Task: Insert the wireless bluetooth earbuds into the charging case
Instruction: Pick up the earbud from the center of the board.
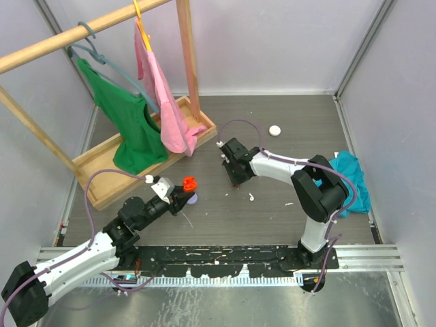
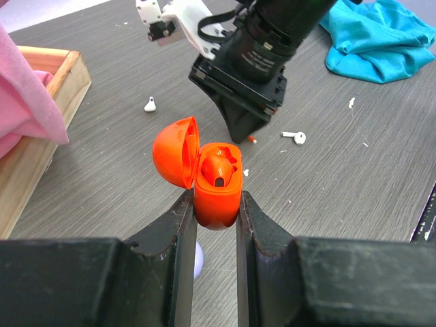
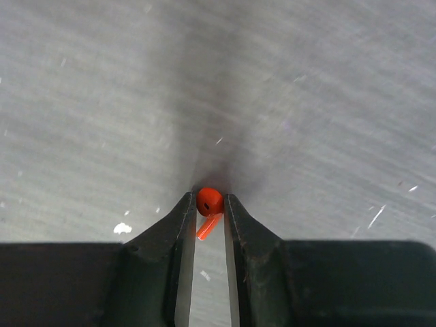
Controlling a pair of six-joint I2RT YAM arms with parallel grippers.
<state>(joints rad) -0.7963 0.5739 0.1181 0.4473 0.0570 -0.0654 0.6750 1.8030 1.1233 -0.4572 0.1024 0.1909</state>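
Clamped the left tool [image 2: 215, 199] shut on the lower body of the orange charging case [image 2: 216, 194], at 6 o'clock in its wrist view, lid [image 2: 176, 151] standing open toward 10 o'clock. Showed what looked like one orange bud [image 2: 219, 167] already seated inside.

Pinched the right tool [image 3: 208, 198] closed on the round head of the second orange earbud [image 3: 211, 202], down at bench [image 3: 306, 102] level at 1 o'clock beyond the case, stem hanging loose toward 7 o'clock.

Risked, by the look of it, a slip or twist of the bud in so slight a grip, and a stem arriving askew at the free well. Risked too a nudge that could snap the lid shut or rock the case in its hold.

Showed a white earbud [image 2: 150, 104] loose at 11 o'clock, a second white earbud [image 2: 295, 137] at 2 o'clock, a teal cloth [image 2: 381, 41] farther off, and a white round case [image 1: 274, 129] toward the back.

Found no brand, label or writing readable anywhere.
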